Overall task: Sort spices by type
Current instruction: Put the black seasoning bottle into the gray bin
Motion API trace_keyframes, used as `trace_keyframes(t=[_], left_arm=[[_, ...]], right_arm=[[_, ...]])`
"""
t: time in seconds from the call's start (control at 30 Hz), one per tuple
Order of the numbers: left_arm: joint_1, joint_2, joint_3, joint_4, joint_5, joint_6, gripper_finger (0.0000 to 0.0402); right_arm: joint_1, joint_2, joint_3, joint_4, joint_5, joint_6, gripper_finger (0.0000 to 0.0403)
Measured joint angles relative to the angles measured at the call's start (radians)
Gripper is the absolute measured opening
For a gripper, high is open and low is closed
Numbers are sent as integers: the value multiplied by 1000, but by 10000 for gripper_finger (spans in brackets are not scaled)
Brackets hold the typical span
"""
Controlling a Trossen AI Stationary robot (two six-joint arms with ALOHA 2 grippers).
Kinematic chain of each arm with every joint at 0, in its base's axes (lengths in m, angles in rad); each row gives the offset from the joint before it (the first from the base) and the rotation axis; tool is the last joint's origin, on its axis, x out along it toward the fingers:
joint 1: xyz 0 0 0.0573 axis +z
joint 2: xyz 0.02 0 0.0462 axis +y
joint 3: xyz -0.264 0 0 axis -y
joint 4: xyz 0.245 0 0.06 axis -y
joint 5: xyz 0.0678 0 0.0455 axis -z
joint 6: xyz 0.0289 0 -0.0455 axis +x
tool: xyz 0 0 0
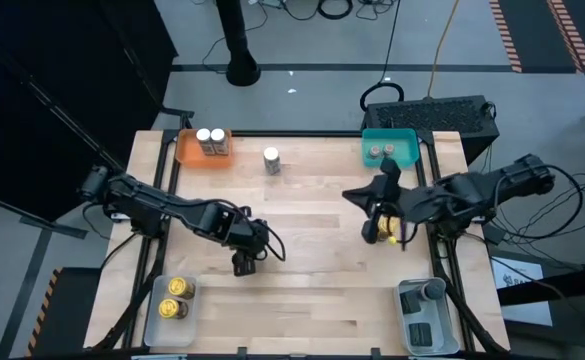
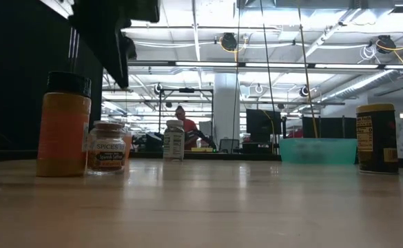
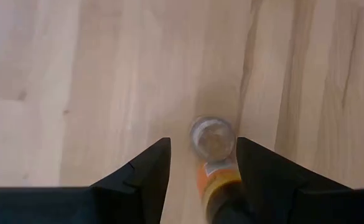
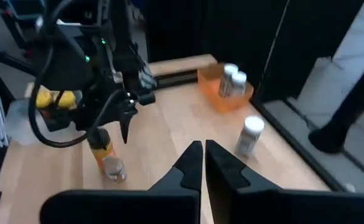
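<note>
My left gripper (image 1: 244,262) (image 3: 200,162) stands open, pointing down over two spice jars on the table's near left. These are a short grey-lidded jar (image 3: 212,137) (image 2: 107,147) and a taller orange jar with a dark lid (image 2: 63,124) (image 4: 101,149). In the left wrist view the short jar shows in the gap between the fingers, lower down. My right gripper (image 1: 357,194) (image 4: 201,155) is shut, holds nothing and is raised over the table's right half. A white-lidded jar (image 1: 271,160) stands alone near the far edge. A dark jar (image 1: 372,230) with a yellow lid stands under the right arm.
At the far edge, an orange tray (image 1: 187,150) holds two white-topped jars and a teal tray (image 1: 404,138) holds two grey-lidded ones. At the near corners, a clear tray (image 1: 157,325) holds two yellow jars and another clear tray (image 1: 412,300) holds dark ones. Bare wood lies mid-table.
</note>
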Motion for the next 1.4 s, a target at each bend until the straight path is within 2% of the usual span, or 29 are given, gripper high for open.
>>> trace_keyframes(t=[0.17, 0.3, 0.53, 0.77, 0.87, 1.0, 1.17, 1.4], left_arm=[[-17, -2, 112, -203, 4, -29, 190], [-50, -2, 143, -300, 23, -32, 190], [-83, -2, 142, -353, 43, -77, 190], [-87, -2, 141, -353, 55, -85, 195], [-87, -2, 141, -353, 53, -85, 217], [-91, -2, 136, -342, 41, -87, 265], [-93, 0, 79, -269, 40, -74, 319], [-93, -2, 30, -188, 55, -58, 338]], right_arm=[[-11, -80, -94, 92, -30, -51, 0], [-22, -164, -227, 216, -81, -55, 0], [-38, -279, -420, 378, -98, -17, 0], [-38, -266, -444, 390, -100, 26, 0], [-38, -256, -444, 389, -101, 28, 0], [-38, -254, -444, 390, -105, 36, 0], [-38, -252, -444, 388, -106, 35, 0], [-38, -250, -444, 388, -105, 35, 0]])
